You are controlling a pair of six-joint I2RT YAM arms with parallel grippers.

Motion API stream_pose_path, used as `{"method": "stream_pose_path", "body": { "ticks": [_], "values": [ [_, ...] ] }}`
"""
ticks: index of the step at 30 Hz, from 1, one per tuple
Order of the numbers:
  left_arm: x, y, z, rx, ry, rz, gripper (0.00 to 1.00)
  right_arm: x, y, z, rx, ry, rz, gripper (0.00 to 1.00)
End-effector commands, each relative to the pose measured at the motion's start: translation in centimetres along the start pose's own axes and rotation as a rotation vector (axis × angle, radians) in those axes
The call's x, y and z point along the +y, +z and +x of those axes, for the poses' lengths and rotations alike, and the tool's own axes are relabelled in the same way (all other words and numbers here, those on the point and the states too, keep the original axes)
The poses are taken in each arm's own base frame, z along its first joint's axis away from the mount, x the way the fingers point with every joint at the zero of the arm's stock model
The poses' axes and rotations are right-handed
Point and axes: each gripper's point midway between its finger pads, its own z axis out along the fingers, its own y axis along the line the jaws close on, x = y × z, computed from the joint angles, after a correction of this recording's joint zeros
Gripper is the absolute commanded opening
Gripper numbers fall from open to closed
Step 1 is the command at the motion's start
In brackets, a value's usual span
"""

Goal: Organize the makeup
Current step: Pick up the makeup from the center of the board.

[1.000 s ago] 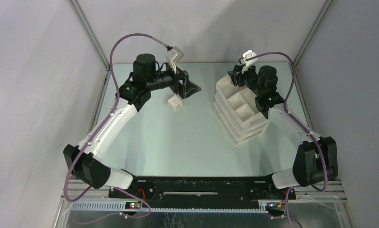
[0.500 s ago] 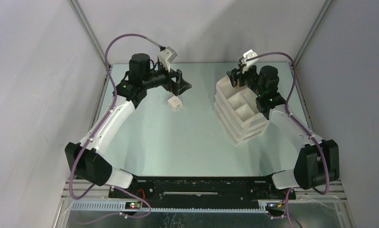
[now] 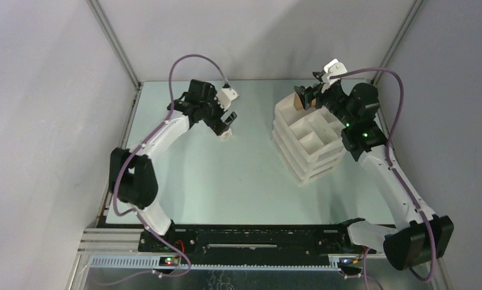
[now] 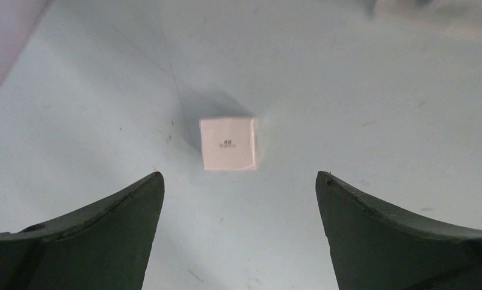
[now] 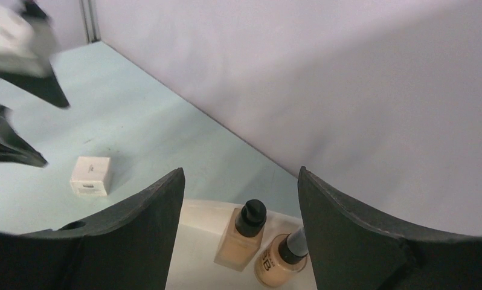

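Observation:
A small white box lies on the table just beyond my left gripper, which hangs open above it and touches nothing. From above, the left gripper half covers the box. Two beige black-capped bottles, one square and one round, stand side by side in the back compartment of the white organizer. My right gripper is open over them with nothing between its fingers. In the top view the right gripper sits at the organizer's far corner.
The tiered white drawer organizer stands right of centre with several open compartments. Grey walls close in the back and both sides. The left gripper's black fingers show at the left of the right wrist view, near the box.
The left arm folded in and turned its gripper down over the white box. The right gripper widened its jaws and drew back and up from the organizer's back compartment.

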Motion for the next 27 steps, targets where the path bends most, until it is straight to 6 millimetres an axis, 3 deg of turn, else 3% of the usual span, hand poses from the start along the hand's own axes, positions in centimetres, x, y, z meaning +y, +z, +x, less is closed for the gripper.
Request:
{"method": "stream_pose_path", "body": {
  "ticks": [1,6,15,24,27],
  "values": [
    [2.3,1.7,2.9,0.155,0.142,-0.033,1.0,0.7,-2.5,-2.1,0.008,-0.022,-0.023,0.78],
    [3.1,4.8,5.3,0.274,0.153,-0.012,1.0,1.4,-5.4,-0.9,0.057,0.005,-0.019,0.78],
    [4.5,8.1,6.9,0.372,0.148,-0.007,1.0,2.3,-9.0,0.5,0.066,0.046,0.001,0.78],
    [2.5,9.7,8.2,0.428,0.087,0.129,0.99,2.0,-10.4,1.2,0.053,0.072,0.03,0.77],
    [1.8,10.0,8.9,0.449,0.063,0.155,0.94,1.9,-10.8,1.5,0.055,0.079,0.036,0.77]
  ]
}}
